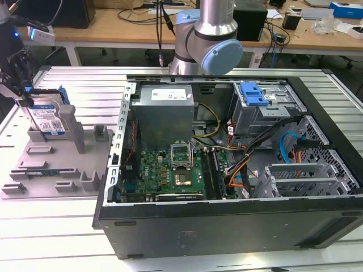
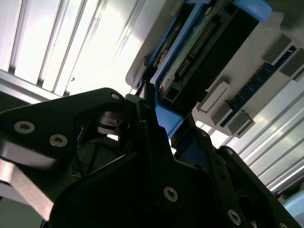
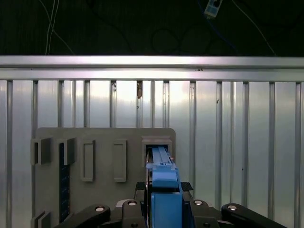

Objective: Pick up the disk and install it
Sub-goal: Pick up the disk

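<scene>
The disk (image 1: 48,118), silver with a white-and-blue label and a blue carrier bracket, stands upright on edge in a slot of the grey fixture plate (image 1: 51,170) at the exterior view's left. My gripper (image 1: 24,95) comes down on the disk's top edge. In the first wrist view the blue bracket of the disk (image 3: 164,185) sits between my two dark fingers (image 3: 140,188), which press against its sides. The second wrist view shows the disk (image 2: 199,47) and its connector edge just beyond my gripper (image 2: 156,111). The gripper is shut on the disk.
An open computer case (image 1: 227,218) lies at the exterior view's right, with a grey power-supply box (image 1: 164,113), a motherboard (image 1: 170,173), cables, and a silver drive cage with a blue latch (image 1: 253,93). The ribbed metal table (image 1: 51,226) runs under everything. The arm's base (image 1: 204,39) stands behind the case.
</scene>
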